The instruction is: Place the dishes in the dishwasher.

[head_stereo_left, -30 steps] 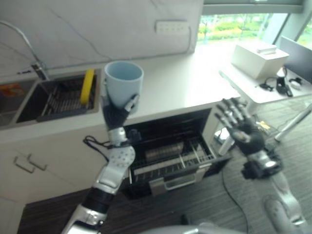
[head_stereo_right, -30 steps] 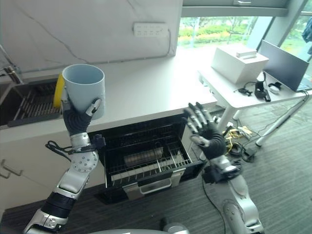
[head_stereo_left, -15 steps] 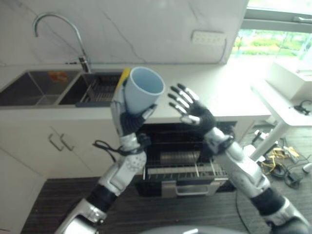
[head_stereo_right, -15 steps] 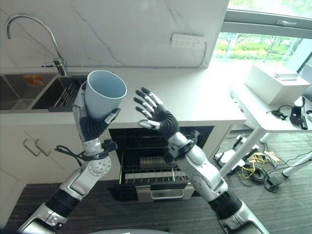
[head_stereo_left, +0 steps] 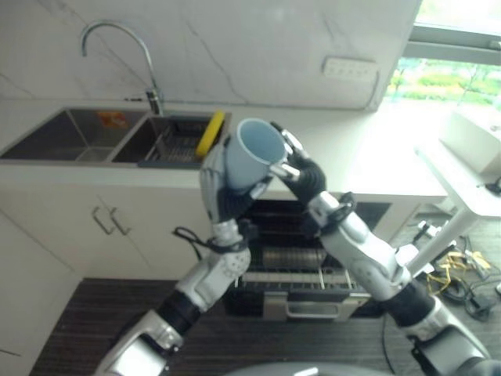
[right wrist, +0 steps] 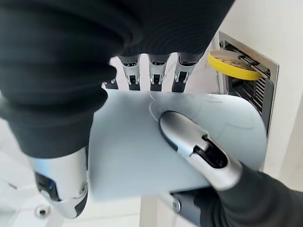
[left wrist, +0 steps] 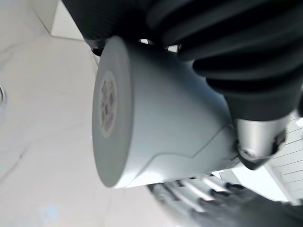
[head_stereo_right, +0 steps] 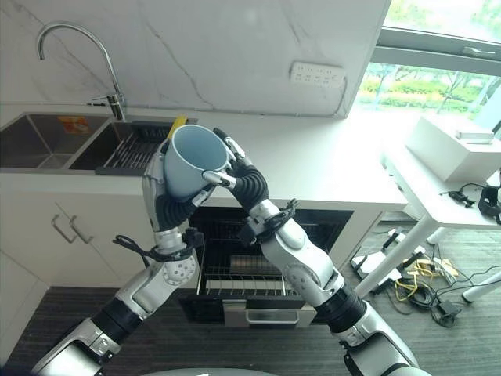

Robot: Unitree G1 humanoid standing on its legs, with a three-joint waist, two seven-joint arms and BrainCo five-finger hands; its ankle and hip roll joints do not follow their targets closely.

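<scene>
While the light blue cup (head_stereo_right: 193, 159) is held high in front of the robot, both hands are on it, which looks like a handover from one hand to the other. The left robot hand (head_stereo_right: 168, 205) is curled around the lower part of the cup from below, with the cup's open mouth tilted up and toward the right. The right robot hand (head_stereo_right: 244, 182) comes from the other side and its fingers (right wrist: 150, 70) and thumb wrap the cup wall; this is clear in the right wrist view. I judge that the right hand takes the cup because it is closer to the open dishwasher (head_stereo_right: 258, 258). Below the hands, the dishwasher rack (head_stereo_left: 293, 262) is pulled out and waits for the cup. Farther back, in the counter (head_stereo_right: 329, 160), the sink (head_stereo_right: 117, 149) holds a yellow dish (head_stereo_left: 210, 131) standing in a drainer.
</scene>
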